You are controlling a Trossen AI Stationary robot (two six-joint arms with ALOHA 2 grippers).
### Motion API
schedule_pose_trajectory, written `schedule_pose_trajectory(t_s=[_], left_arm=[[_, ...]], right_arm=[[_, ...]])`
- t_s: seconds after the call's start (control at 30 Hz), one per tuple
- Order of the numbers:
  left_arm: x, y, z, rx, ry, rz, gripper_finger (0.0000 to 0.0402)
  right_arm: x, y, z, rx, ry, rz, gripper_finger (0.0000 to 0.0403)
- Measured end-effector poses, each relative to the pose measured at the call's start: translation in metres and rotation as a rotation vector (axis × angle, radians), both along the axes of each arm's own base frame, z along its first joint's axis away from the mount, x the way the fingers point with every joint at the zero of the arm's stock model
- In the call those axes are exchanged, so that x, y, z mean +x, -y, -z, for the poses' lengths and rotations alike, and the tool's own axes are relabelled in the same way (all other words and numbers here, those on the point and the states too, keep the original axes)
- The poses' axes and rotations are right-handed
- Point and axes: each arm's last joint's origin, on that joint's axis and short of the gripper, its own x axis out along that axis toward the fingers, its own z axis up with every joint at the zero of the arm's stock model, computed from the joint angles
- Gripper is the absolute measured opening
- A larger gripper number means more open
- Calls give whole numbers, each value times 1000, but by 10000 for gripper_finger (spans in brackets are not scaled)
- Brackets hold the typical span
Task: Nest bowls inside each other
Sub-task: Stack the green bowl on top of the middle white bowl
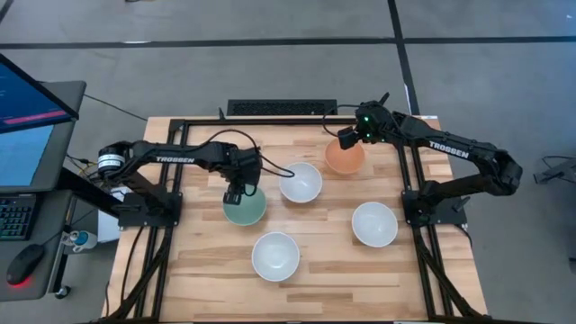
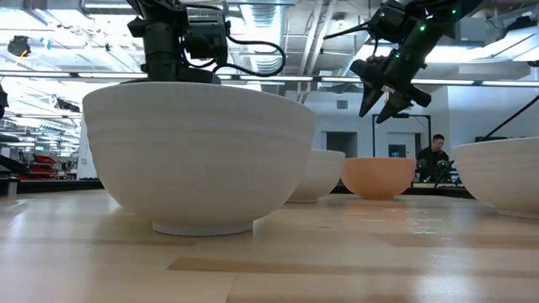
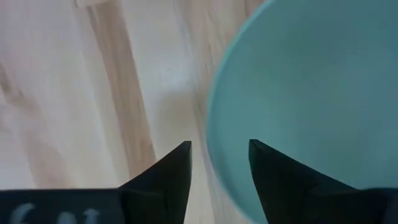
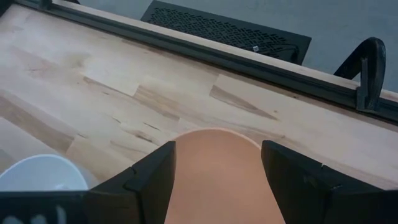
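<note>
The mint green bowl stands on its base on the wooden table, left of centre. My left gripper points down over its left rim, open. In the left wrist view the rim runs between the fingers of my left gripper, one over the bowl's inside, one outside; no touch shows. The orange bowl stands at the far side. My right gripper hangs open above it, clear of it. Three white bowls stand apart on the table.
Black frame rails run along the table's left and right sides and its far edge. A dark vented box lies beyond the far edge. A monitor stands off the table's left. A person shows far behind.
</note>
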Motion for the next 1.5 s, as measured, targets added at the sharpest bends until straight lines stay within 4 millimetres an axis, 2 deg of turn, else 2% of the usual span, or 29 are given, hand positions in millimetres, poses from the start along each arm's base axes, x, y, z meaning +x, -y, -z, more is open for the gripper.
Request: schedule_pose_trajectory(t_s=[0.37,0.83,0.97,1.17,1.3,1.4,1.5], left_arm=[[-1,1,2,-2,-8,2,56],[3,0,2,12,30,8,6],[3,0,2,10,31,7,4],[-3,1,14,19,12,-26,2],[-1,2,11,18,24,-32,2],[3,3,7,-49,51,-23,3],[5,4,6,-64,64,-29,19]], right_arm=[[0,0,0,0,0,0,260],[0,0,0,4,3,5,260],[0,0,0,4,3,5,260],[0,0,1,8,-3,6,260],[-1,0,1,9,-5,6,260],[-1,0,1,9,-4,6,260],[-1,0,1,9,-4,6,260]])
